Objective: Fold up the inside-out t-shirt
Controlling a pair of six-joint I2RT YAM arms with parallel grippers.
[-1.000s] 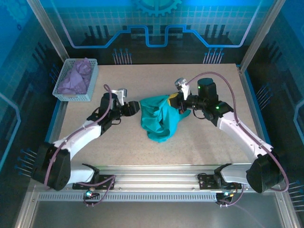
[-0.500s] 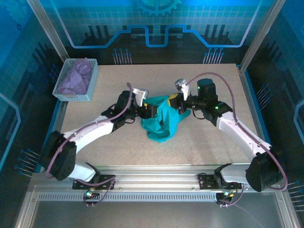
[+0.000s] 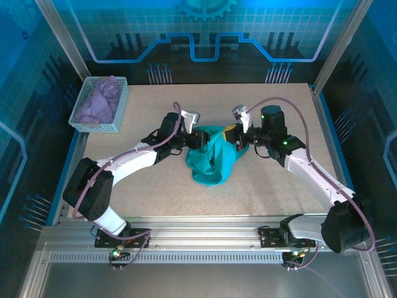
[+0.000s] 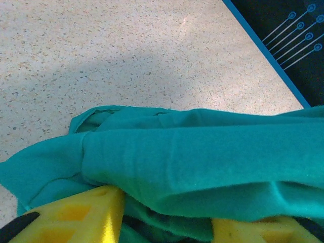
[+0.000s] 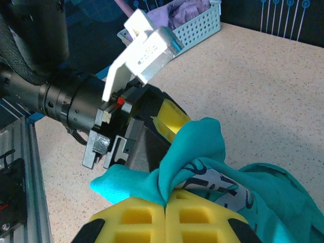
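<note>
Both claws meet at the teal t-shirt [image 3: 212, 160], which hangs bunched from my right claw above the middle of the counter [image 3: 267, 186].

From above, my left claw [image 3: 200, 138] and right claw [image 3: 232, 136] have their tips buried in the t-shirt's far edge, so I cannot read either grip there; the right wrist camera settles one: its yellow fingers [image 5: 136, 220] are pressed together on a pinched fold of the t-shirt; beside that fold is a grey-and-white patch I cannot make out; the left wrist camera shows two yellow fingers [image 4: 76, 215] apart, cut off by the bottom edge, with fabric draped over and between them; I cannot tell whether they grip it; sleeves and neck are lost in the folds; at the far left corner a basket [image 3: 93, 127] holds a purple cloth [image 3: 96, 102], well apart from the t-shirt.
</note>
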